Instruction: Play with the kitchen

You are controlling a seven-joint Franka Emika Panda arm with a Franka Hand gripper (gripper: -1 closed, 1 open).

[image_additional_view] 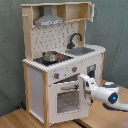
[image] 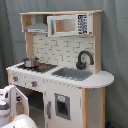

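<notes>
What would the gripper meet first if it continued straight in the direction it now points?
Most likely the oven door of the kitchen: the gripper points at its top edge, though depth is unclear.

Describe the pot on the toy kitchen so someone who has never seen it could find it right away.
Start at the kitchen, the white and light-wood play unit, and look at its counter under the grey hood. The pot sits on the stovetop, apart from the sink and black faucet. It is the only shiny metal item there.
</notes>
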